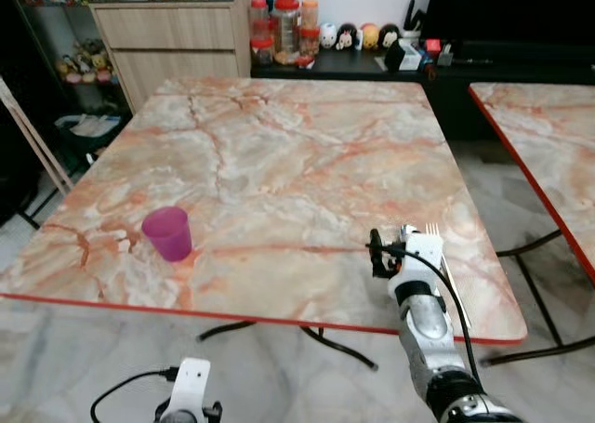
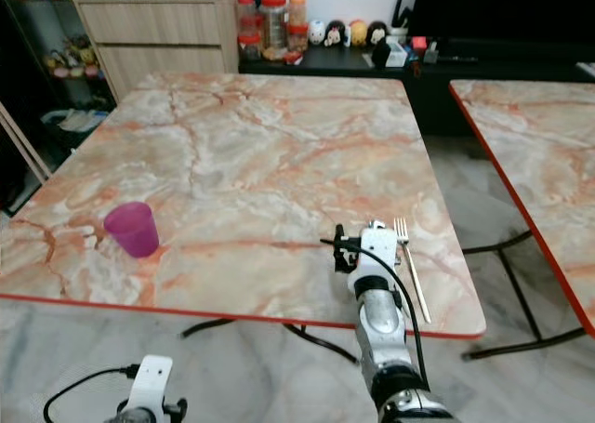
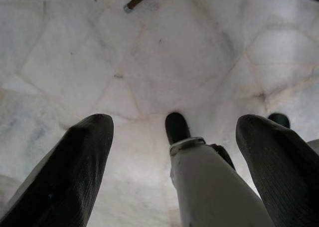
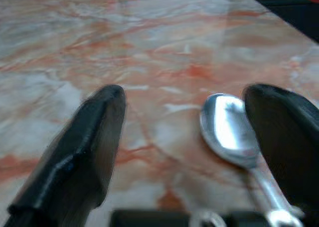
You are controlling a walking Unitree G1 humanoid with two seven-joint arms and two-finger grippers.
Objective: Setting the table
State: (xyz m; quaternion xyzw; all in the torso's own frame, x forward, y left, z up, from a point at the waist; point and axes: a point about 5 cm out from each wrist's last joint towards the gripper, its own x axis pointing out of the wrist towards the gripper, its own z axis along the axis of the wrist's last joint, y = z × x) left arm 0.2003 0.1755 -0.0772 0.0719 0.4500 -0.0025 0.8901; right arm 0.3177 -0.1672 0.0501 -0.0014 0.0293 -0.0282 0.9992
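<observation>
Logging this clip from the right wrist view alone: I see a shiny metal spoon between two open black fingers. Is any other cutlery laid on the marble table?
Observer: Yes, a silver metal fork lies just right of the right gripper, near the near edge of the marble table.
Reviewer: Any drinkware?
Observer: A translucent purple plastic cup stands upright towards the near left corner.
Reviewer: And the other arm?
Observer: The left gripper hangs below table height over the pale tiled floor, fingers open.
</observation>
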